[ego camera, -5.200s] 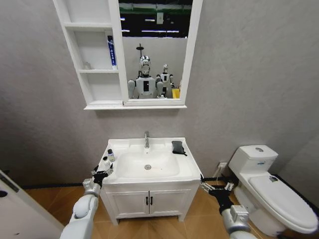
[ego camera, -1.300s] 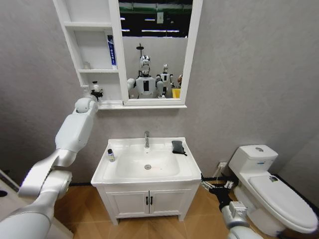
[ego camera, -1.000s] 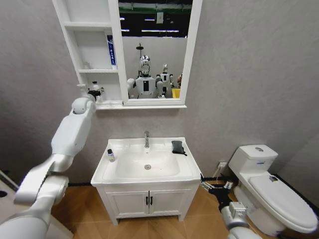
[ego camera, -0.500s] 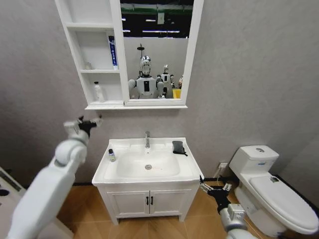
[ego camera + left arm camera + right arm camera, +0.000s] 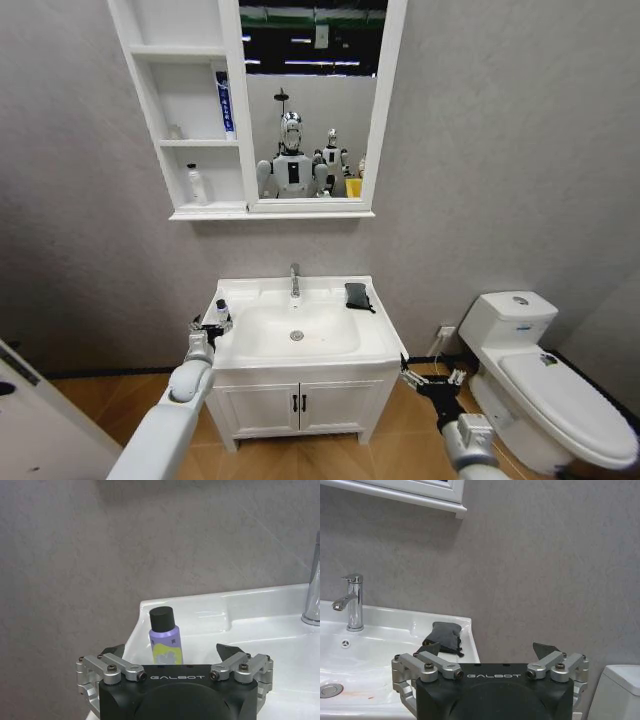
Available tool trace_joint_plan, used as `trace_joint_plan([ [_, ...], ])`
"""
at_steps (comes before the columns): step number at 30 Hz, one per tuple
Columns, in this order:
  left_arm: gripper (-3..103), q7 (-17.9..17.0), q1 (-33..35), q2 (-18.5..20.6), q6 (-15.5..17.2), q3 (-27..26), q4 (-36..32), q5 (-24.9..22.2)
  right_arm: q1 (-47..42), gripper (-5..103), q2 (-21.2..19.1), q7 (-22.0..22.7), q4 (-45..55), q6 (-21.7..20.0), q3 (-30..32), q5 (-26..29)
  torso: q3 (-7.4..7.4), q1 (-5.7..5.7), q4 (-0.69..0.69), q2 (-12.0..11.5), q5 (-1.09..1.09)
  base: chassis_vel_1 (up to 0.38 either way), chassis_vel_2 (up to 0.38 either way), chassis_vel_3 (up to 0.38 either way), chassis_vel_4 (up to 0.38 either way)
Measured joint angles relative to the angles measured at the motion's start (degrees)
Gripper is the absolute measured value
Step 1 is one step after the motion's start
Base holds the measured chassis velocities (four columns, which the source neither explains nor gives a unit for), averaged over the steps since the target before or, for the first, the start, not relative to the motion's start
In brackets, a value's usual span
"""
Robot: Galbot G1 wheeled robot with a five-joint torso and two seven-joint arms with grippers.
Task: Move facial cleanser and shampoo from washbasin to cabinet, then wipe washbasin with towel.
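One bottle left: small purple bottle [image 5: 164, 635] upright on washbasin [image 5: 375, 345] left rim.
Left tool [image 5: 212, 325]: spread, just before that bottle.
Right tool [image 5: 430, 378]: spread, low beside vanity.
Cabinet [image 5: 185, 120]: white bottle [image 5: 196, 185] on bottom shelf, perhaps the cleanser.
Towel [image 5: 356, 295]: washbasin's right rear.

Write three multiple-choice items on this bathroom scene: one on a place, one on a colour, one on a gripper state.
1. Where does the towel lie?
A. on the washbasin's back right corner
B. on the toilet
C. in the cabinet

2. What colour is the cap of the purple bottle?
A. white
B. black
C. red

3. How is the left gripper?
A. shut on the tap
B. shut on the towel
C. open, just short of the bottle

Key: 1 A, it sits right of the tap; 2 B, the left wrist view shows it; 3 C, fingers spread either side.
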Motion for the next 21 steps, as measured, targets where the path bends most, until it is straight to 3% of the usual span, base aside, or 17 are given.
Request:
trace_joint_plan([
  [11,100,2.72,-6.53,-5.48,-1.4,-0.27,10.75,1.82,-0.44,100,0.14,0.36,-0.06,-0.01,0.53,0.09,0.0,0.0,0.0,0.0,-0.01,0.0,0.0,0.0,0.0],
  [21,100,2.68,-10.13,-5.66,-1.5,-0.94,14.97,2.57,-1.25,100,0.96,0.38,-1.33,0.52,0.54,-0.61,0.0,0.0,0.01,0.0,-0.01,0.0,0.0,0.0,0.0],
])
